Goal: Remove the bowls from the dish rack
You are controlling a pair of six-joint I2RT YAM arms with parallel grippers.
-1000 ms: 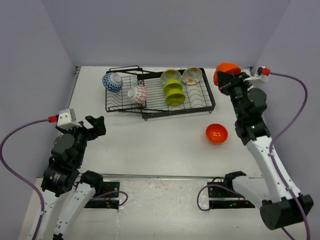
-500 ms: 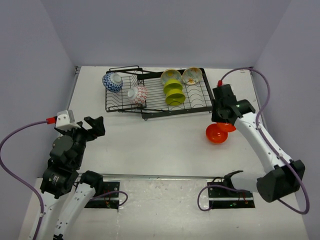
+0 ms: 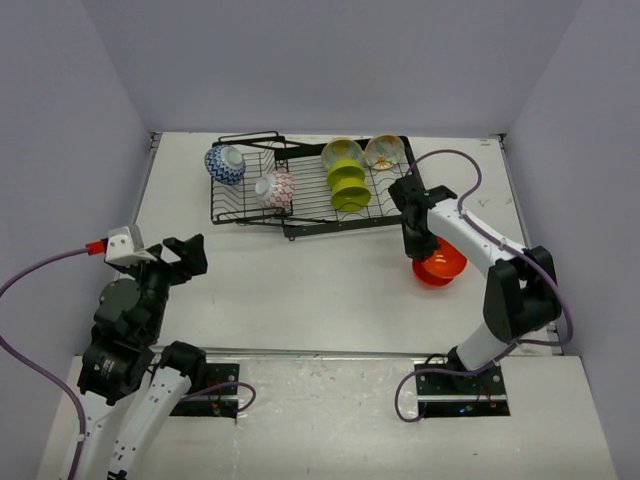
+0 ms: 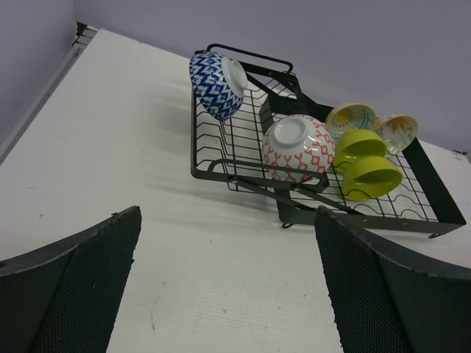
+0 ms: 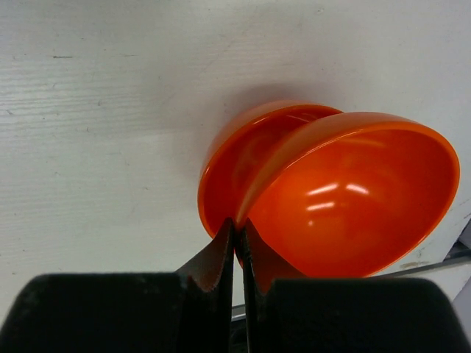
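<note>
Left gripper [image 3: 188, 252] spread wide at 8 o'clock from the black wire dish rack [image 3: 330, 226]. Racked: blue-patterned bowl [image 3: 224, 164], red-and-white bowl [image 3: 276, 189], lime green bowls [image 3: 349, 185], cream bowls [image 3: 384, 151]. Right gripper [image 5: 237, 246] pinches a glossy orange bowl [image 5: 353, 198] by its rim, tilted inside a second orange bowl [image 5: 239, 158] on the white tabletop [image 3: 300, 280], 5 o'clock from the rack.

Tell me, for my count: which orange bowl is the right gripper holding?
The tilted front bowl, rim in the right gripper; the rear bowl sits ungripped.
</note>
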